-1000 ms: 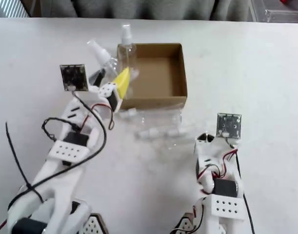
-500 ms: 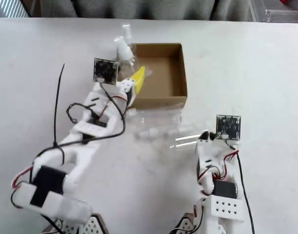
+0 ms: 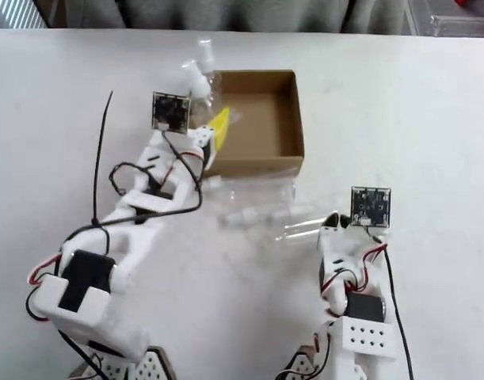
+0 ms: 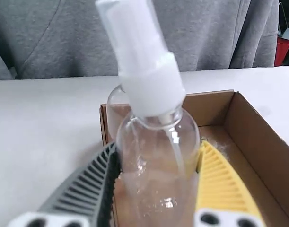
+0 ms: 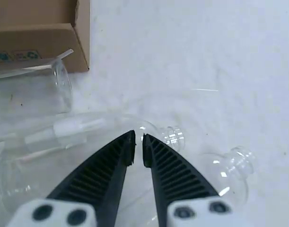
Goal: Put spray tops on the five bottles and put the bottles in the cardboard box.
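My left gripper point(image 4: 156, 158) is shut on a clear bottle point(image 4: 156, 156) with a white spray top point(image 4: 144, 61), held upright at the left wall of the cardboard box point(image 4: 250, 135). In the high view the same bottle point(image 3: 197, 79) and left gripper point(image 3: 211, 129) sit by the box point(image 3: 293, 119). A second capped bottle point(image 3: 205, 52) stands just behind it at the box's far left corner. Uncapped clear bottles point(image 5: 135, 124) point(image 5: 229, 172) and a loose spray top point(image 5: 68, 130) lie on the table in front of the box. My right gripper point(image 5: 138, 144) hovers shut above them, holding nothing.
The loose bottles and tops point(image 3: 257, 212) form a cluster between the box's front wall and the right gripper point(image 3: 329, 223). Another bottle point(image 5: 33, 90) lies against the box's front wall point(image 5: 40, 38). White table point(image 3: 416, 111) spreads open to the right of the box.
The left arm has swung right and away from me, carrying its bottle from beside the box to the box's left wall. The right arm has stayed almost still.
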`<state>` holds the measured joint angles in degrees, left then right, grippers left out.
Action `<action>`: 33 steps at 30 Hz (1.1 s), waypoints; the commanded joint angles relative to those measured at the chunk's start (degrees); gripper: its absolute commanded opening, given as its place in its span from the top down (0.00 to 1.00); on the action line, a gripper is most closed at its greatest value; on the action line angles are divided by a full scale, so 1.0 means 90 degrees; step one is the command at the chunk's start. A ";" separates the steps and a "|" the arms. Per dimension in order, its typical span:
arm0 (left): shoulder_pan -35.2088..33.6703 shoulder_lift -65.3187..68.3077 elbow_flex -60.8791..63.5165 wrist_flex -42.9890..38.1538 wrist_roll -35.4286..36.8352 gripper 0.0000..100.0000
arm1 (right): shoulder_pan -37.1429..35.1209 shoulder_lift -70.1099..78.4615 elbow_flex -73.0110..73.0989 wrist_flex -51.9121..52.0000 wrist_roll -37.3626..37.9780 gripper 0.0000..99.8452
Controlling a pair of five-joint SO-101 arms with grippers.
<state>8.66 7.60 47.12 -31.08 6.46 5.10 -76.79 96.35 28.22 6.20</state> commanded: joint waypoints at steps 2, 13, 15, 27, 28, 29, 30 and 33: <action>-0.0073 -0.0063 -0.0381 -0.0186 -0.0059 0.97 | 0.0024 0.0073 0.0088 0.0024 0.0078 0.98; -0.0230 0.0786 -0.0987 -0.0176 -0.0547 0.97 | 0.0015 0.0073 0.0088 0.0024 0.0078 0.98; -0.0230 0.0943 -0.1114 -0.0186 -0.0547 0.97 | 0.0015 0.0073 0.0088 0.0024 0.0078 0.98; -0.0298 0.1138 -0.1143 -0.0596 -0.0508 0.97 | 0.0015 0.0073 0.0088 0.0024 0.0078 0.98; -0.0298 0.1138 -0.1143 -0.0596 -0.0498 0.96 | 0.0015 0.0073 0.0088 0.0024 0.0078 0.98; -0.0298 0.1148 -0.1143 -0.0586 -0.0498 0.93 | 0.0015 0.0073 0.0088 0.0024 0.0078 0.98; -0.0298 0.1148 -0.1114 -0.0586 -0.0488 0.90 | 0.0015 0.0073 0.0088 0.0024 0.0078 0.98; -0.0298 0.1148 -0.0967 -0.0586 -0.0264 0.82 | 0.0015 0.0073 0.0088 0.0024 0.0078 0.98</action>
<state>6.90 18.59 39.74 -34.86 2.24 5.10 -76.70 96.35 28.31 6.20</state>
